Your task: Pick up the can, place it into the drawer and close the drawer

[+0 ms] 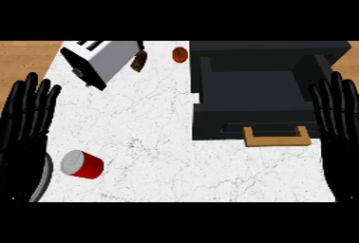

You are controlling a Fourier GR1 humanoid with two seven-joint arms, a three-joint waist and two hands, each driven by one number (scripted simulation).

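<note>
Robot hand on the left, glossy black, rests at the worktop's left edge with long fingers straight and spread, pointing up the view and holding nothing. Beside its wrist a thin dark curved rim shows, too cut off to identify.

Just right of that rim lies the can, a red cylinder with a dull silver lid, tipped on its side near the worktop's front left corner, apart from the left robot hand and well to the left of the drawer. Far behind the can, a boxy silver toaster with black ends and slots sits askew. Next to it lies a small brown bottle-like thing, then a small round reddish item.

The worktop is white stone with fine grey veining; warm wood planking shows beyond its left and right edges.

Right of the can stands the drawer, a matte dark grey box pulled open, its inside bare, with a squared pale wooden handle on its front.

At the drawer's right, the right robot hand rests with straight fingers up, empty.
</note>
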